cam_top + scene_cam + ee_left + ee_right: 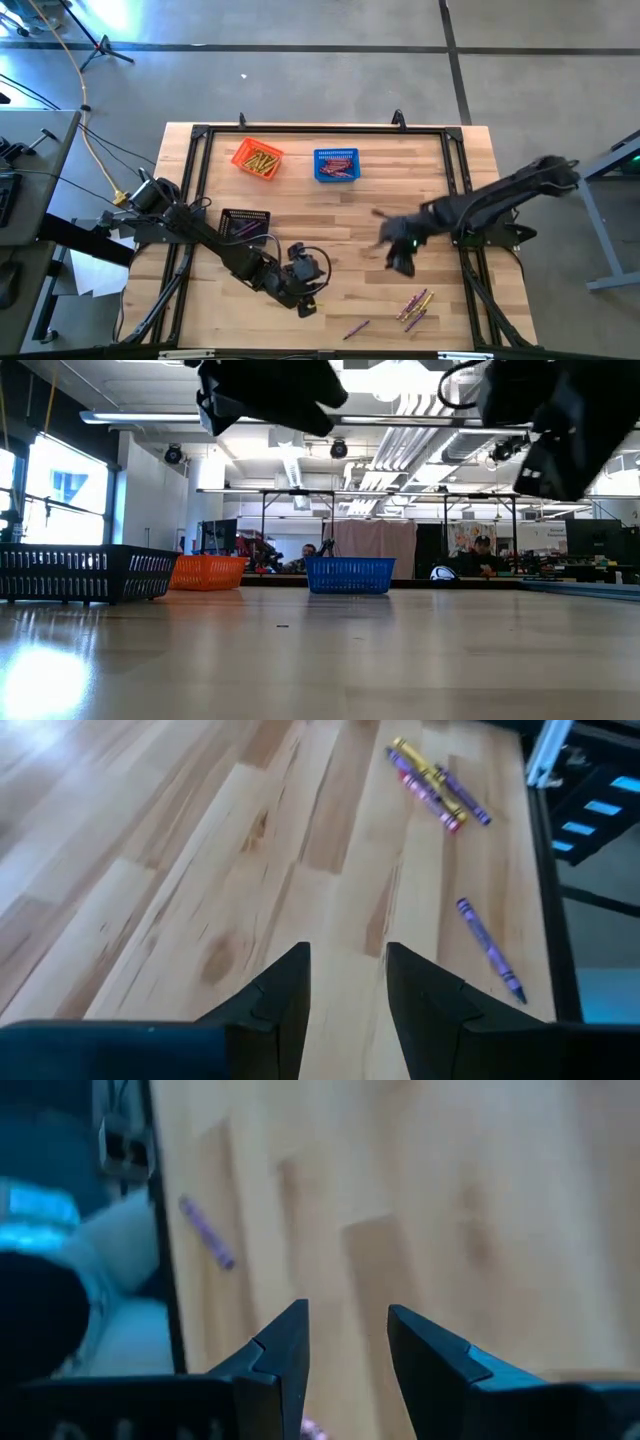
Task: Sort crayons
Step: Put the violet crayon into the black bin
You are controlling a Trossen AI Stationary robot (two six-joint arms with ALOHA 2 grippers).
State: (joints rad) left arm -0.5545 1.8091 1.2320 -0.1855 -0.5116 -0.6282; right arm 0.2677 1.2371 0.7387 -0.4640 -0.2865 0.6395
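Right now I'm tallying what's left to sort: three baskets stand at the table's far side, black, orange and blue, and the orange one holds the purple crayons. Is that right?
Not quite. The high view shows the orange basket holding yellow crayons, not purple ones. The rest stands: the black basket, the orange one and the blue basket are all on the table.
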